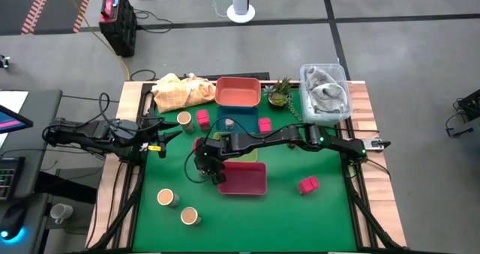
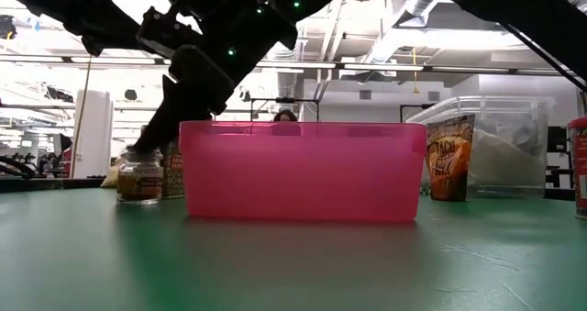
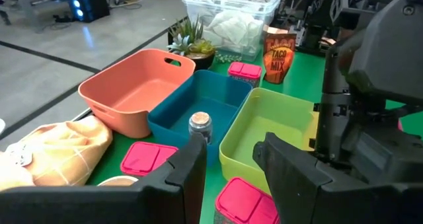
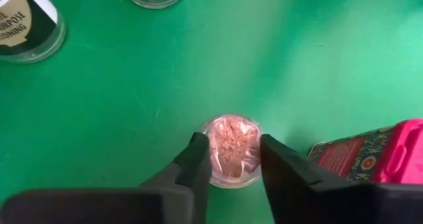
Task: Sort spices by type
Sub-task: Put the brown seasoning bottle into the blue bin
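- Starting with the biggest thing, the green table [image 1: 300,216] holds four trays in the middle: an orange tray [image 1: 238,91] at the back, a blue tray [image 1: 241,124], a yellow-green tray [image 3: 277,121], and a pink tray [image 1: 243,178] at the front.
- Next, the right arm reaches far across the table, and the right gripper [image 4: 228,159] points down beside the pink tray's left end.
- Its two fingers [image 4: 193,161] sit on both sides of a tiny shaker jar [image 4: 231,150] that stands on the table. They look very close to the jar, maybe just touching, but I cannot tell if they squeeze it yet.
- The left gripper [image 3: 228,168] waits at the left side of the table with its fingers apart and nothing between them.
- Three round tan-topped jars [image 1: 166,198] stand on the left part of the table.
- Pink cubes [image 1: 307,184] are spread around, and one [image 4: 390,151] sits just beside the tiny jar.
- One more shaker jar [image 3: 199,125] is already in the blue tray.
- What could go wrong: the jar is small and smooth, so it may slip or tip if the hold is off to one side. The fingers may also bump the pink cube beside it.
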